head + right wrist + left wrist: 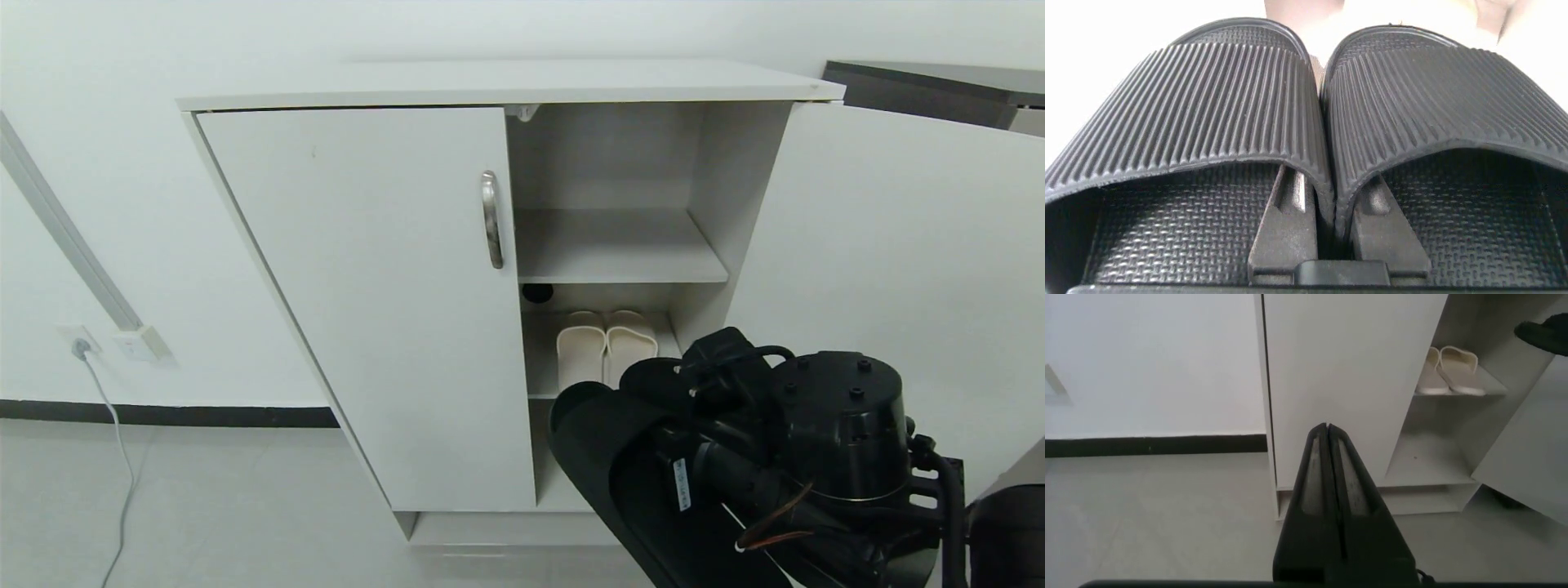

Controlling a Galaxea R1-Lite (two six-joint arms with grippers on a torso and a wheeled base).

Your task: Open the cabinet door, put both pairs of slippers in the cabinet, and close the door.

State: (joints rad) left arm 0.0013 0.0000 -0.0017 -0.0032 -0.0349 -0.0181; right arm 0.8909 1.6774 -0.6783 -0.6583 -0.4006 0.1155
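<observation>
Head view: the cabinet (490, 82) stands against the wall with its left door (367, 310) closed and its right door (898, 269) swung wide open. A metal handle (491, 219) runs upright along the inner edge of the closed door. Inside the cabinet's open half, the upper shelf (612, 245) is bare. The white slippers (606, 347) lie side by side on the shelf below it, toes toward the cabinet's back. A dark round hole (537, 292) shows in the cabinet's back panel just above them.

The black slippers (604, 457) hang in the air in front of the cabinet's open half, above the level of the white pair and outside the cabinet. The right end effector (1331, 186) carries them. One finger is slid under each ribbed strap, and the two fingers are clamped toward each other on the slippers' touching inner walls, so the pair is held pressed together.

The left end effector (1327, 437) has its fingers pressed fully together with nothing between them. It is held low above the floor (1167, 514) in front of the cabinet's closed door. Past it, the left wrist view takes in the white slippers (1452, 369) on their shelf and the edge of a black slipper (1543, 331) near the cabinet's open side.

A wall socket (79, 343) with a cable plugged in sits on the wall to the left of the cabinet.
</observation>
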